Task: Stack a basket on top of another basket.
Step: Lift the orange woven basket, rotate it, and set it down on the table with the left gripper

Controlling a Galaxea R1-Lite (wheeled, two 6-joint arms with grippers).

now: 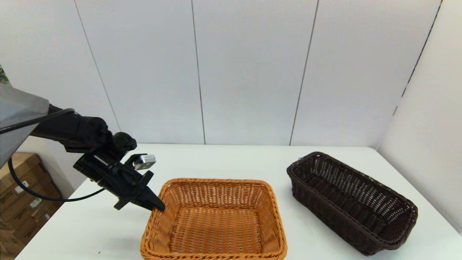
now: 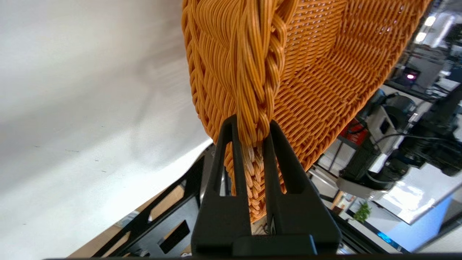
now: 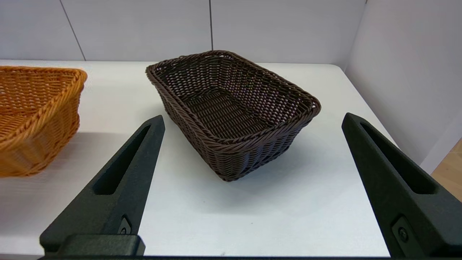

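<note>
While the left gripper [image 2: 251, 135] pinches the braided rim of the orange-tan basket [image 1: 216, 216] at its left edge, dark brown basket [image 1: 352, 202] well apart to that basket's right on the white table [image 1: 223, 159], right gripper [image 3: 252, 122] spread wide, short of the dark brown basket.

Woven wicker and matt plastic on a smooth table

The orange-tan basket [image 1: 216, 220] and dark brown basket [image 1: 352, 202] were ribbed woven wicker with braided rims; the left gripper [image 2: 251, 135] looked matt black plastic, the white table [image 1: 223, 160] smooth.

Orange-tan basket [image 1: 216, 220] cut by bottom edge.
</note>
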